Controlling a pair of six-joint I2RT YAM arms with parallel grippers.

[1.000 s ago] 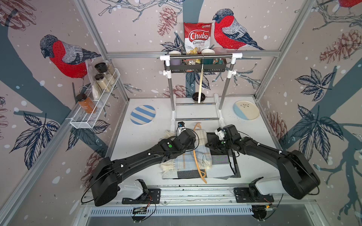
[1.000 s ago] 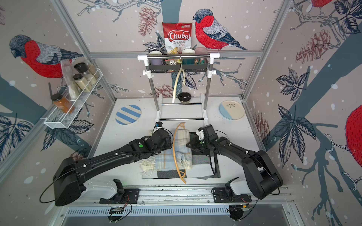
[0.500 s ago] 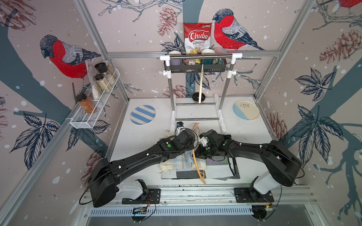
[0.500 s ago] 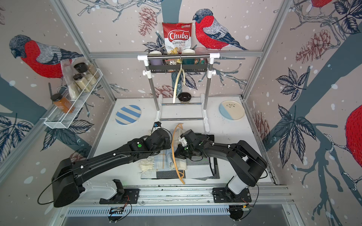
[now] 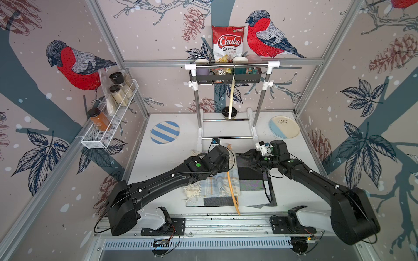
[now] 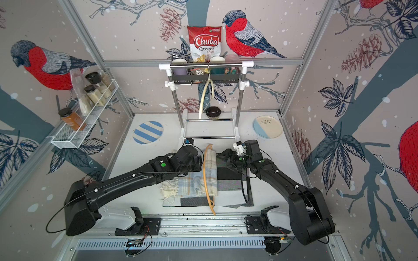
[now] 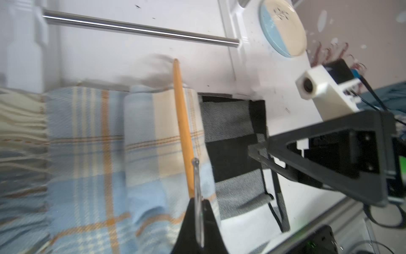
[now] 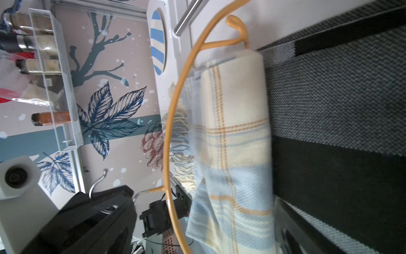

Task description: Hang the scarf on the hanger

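looks basically done: scarf is draped over the hanger bar. left hand pinches its hook; right hand gapes wide, empty.

Right gripper withdrew from scarf; jaws opened.

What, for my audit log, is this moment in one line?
left gripper: shut on hanger hook | right gripper: open, empty | scarf: on mat
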